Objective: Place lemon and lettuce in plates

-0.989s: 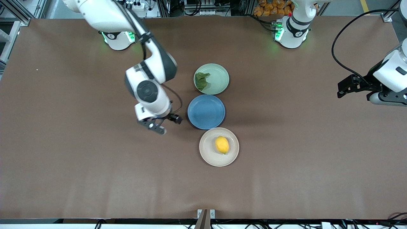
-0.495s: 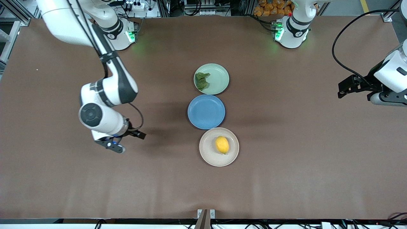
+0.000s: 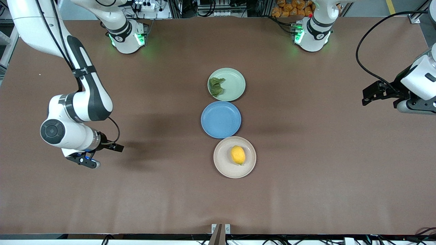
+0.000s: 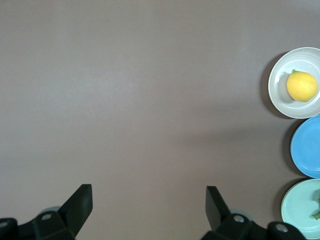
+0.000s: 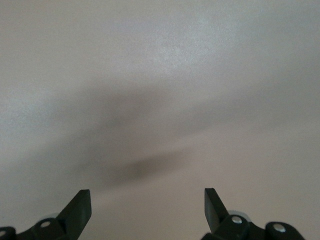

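1. The lemon (image 3: 237,154) is seen on the beige-pink plate (image 3: 222,165); the lettuce (image 3: 216,86) lies in the green plate (image 3: 236,84), which is cut off in the left wrist view.
2. The right gripper (image 3: 89,157) is held wide over bare table (image 3: 136,197).
3. The left gripper (image 3: 373,92) is held wide, empty, at the table's edge.

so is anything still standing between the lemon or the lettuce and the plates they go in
Nothing visible: the small yellow lemon lies in the beige-pink round plate, and the crinkled dark-green lettuce leaf in the pale green round plate. Both grippers, left and right, hang open over bare table.
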